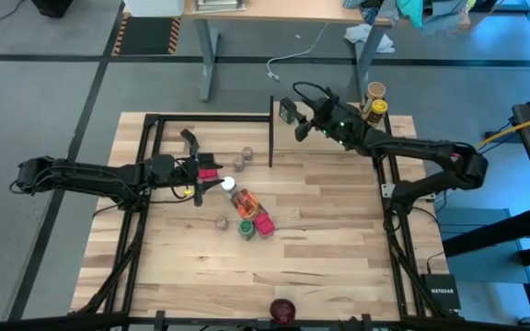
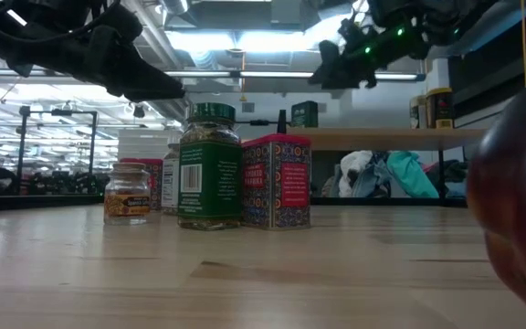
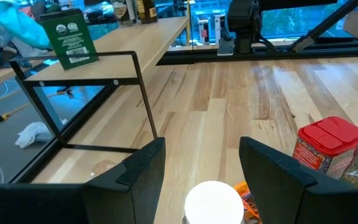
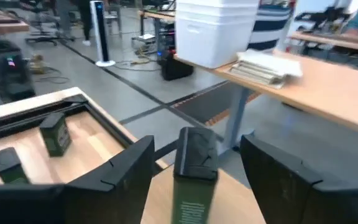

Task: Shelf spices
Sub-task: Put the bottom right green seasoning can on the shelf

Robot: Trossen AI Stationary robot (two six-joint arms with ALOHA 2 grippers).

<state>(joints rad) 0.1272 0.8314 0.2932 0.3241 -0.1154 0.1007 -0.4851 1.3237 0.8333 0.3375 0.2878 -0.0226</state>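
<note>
The shelf (image 3: 148, 37) runs along the table's far edge on black posts. A dark green tin (image 4: 194, 168) with a black lid stands on it. My right gripper (image 1: 300, 118) is open, one finger on either side of the tin, with a gap at each side. Two jars (image 1: 375, 99) stand at the shelf's right end. My left gripper (image 3: 201, 171) is open over the table's middle left, its fingers above and short of a white-capped bottle (image 3: 213, 202). More spices (image 1: 251, 216) stand on the tabletop to its right.
A pink-red box (image 2: 277, 181), a green-lidded jar (image 2: 208, 164) and a small jar (image 2: 127, 192) stand in a cluster mid-table. Two small jars (image 1: 242, 158) sit nearer the shelf posts. A dark red round thing (image 1: 283, 309) lies at the near edge.
</note>
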